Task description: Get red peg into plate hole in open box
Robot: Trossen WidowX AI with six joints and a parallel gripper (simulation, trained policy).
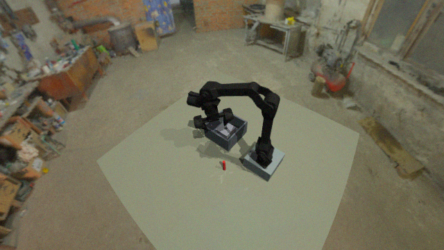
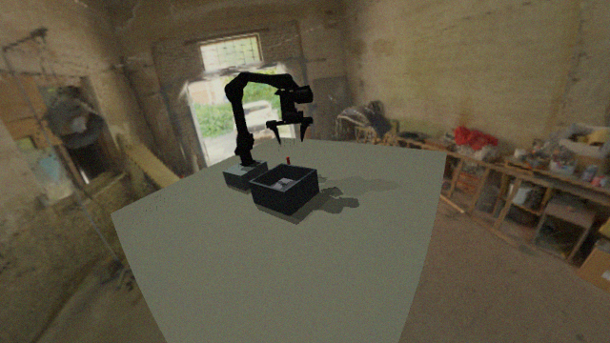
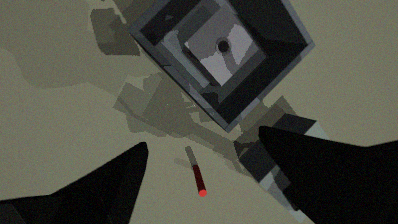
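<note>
The red peg [image 1: 224, 165] [image 2: 288, 161] [image 3: 199, 180] stands upright on the mat, outside the box. The dark open box [image 1: 228, 143] [image 2: 286, 201] [image 3: 250, 108] has a light plate [image 1: 227, 130] [image 3: 219, 67] at its bottom, with a dark round hole [image 3: 223, 46] that shows empty in the wrist view. My gripper [image 1: 216, 127] [image 2: 291, 142] [image 3: 204, 139] is wide open with nothing between the fingers. It points down, high above the mat. In the wrist view the peg appears low in the frame, between the two fingers, and the box appears beyond the fingertips.
The arm's grey base block [image 1: 277, 157] [image 2: 233, 180] stands beside the box, with the peg on the mat nearby. The box walls rise around the plate. The arm's shadow falls on the mat [image 1: 194, 194] beside the box and partly inside the box.
</note>
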